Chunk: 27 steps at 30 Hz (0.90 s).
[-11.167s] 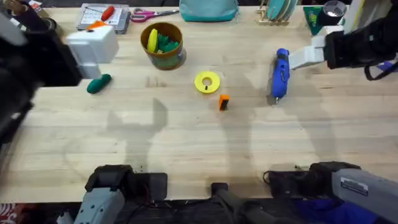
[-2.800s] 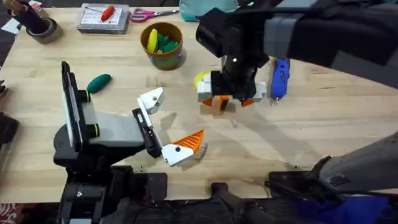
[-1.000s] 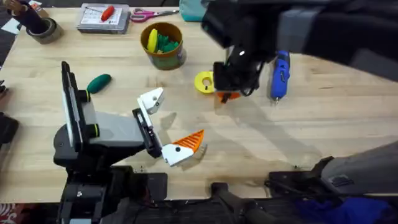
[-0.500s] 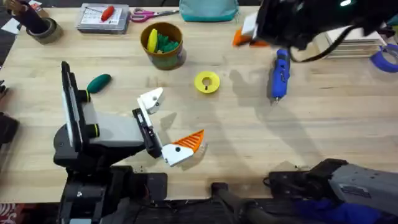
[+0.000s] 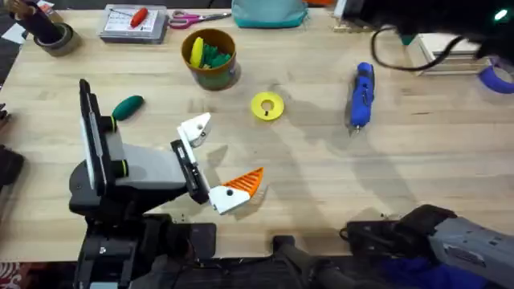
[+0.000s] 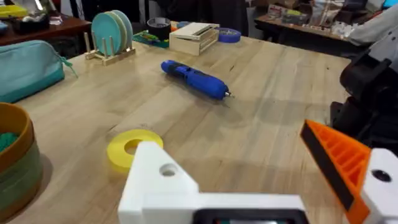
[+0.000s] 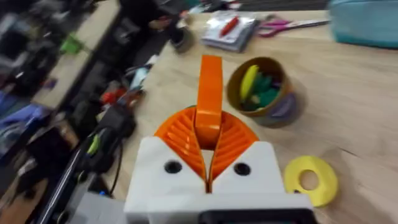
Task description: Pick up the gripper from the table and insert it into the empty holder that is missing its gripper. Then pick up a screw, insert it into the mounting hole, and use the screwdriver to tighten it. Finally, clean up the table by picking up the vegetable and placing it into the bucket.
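The gripper (image 7: pixel 210 87), a small orange block, stands upright between the orange ribbed pads of my right gripper (image 7: pixel 209 134), which is shut on it. The right arm (image 5: pixel 426 20) is high over the table's far right. My left gripper (image 5: pixel 221 156) rests open near the front left, also seen as the left gripper (image 6: pixel 245 168). One finger is the bare white holder (image 5: pixel 195 128), the other carries an orange tip (image 5: pixel 245 183). The blue screwdriver (image 5: pixel 361 95) lies at right centre. The green vegetable (image 5: pixel 127 107) lies at the left. The bucket (image 5: pixel 210 58) stands at the back.
A yellow ring (image 5: pixel 267 106) lies mid-table. Along the far edge are a clear box with a red item (image 5: pixel 132 22), scissors (image 5: pixel 197 18), a teal pouch (image 5: pixel 269 12), a tape roll (image 5: pixel 50 36) and a plate rack (image 6: pixel 112 31).
The right arm closed on the orange block beside the yellow ring, lifted it off the table and swung up to the far right. The left arm has moved to the front left.
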Available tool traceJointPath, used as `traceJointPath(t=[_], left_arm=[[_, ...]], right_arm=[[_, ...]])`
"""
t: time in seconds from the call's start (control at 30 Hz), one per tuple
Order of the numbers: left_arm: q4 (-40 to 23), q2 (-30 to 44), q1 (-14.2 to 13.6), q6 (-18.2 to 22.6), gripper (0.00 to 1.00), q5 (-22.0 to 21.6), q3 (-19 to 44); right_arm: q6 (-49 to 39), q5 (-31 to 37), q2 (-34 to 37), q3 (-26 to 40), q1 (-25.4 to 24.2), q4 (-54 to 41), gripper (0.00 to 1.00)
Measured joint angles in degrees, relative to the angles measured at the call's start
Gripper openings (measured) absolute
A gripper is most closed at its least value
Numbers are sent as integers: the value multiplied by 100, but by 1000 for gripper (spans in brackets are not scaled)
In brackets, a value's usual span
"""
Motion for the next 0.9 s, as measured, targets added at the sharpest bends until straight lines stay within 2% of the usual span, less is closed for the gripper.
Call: traceJointPath(t=[0.13, 0.33, 0.67, 0.9], left_arm=[[0, -1, 0, 0, 985, -1, 0], [0, -1, 0, 0, 985, -1, 0], [0, -1, 0, 0, 986, -1, 0], [0, -1, 0, 0, 985, -1, 0]], right_arm=[[84, -820, 28, -406, 0, 387, 9], [181, -1799, 38, -461, 0, 483, 9], [224, -2685, 117, -461, -38, 505, 9], [213, -3876, 709, -461, -602, 499, 9]])
